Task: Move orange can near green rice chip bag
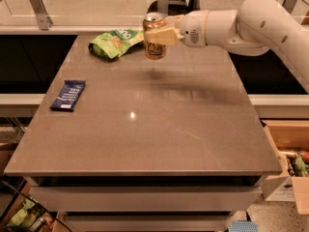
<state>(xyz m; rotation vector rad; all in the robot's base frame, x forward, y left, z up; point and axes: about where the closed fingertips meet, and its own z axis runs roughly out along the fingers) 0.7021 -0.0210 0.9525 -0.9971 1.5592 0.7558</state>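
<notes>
The orange can (155,48) is upright, with gold sides, dark lettering and a silver top. My gripper (155,35) reaches in from the right and is shut on the can's upper part. The can hangs a little above the far part of the table; its shadow lies below it. The green rice chip bag (115,42) lies flat on the far left-middle of the table, just left of the can, with the can covering its right end in view.
A flat dark blue wrapped bar (68,94) lies near the grey table's left edge (34,129). My white arm (251,23) spans the far right. An open cardboard box (289,163) stands on the floor at the right.
</notes>
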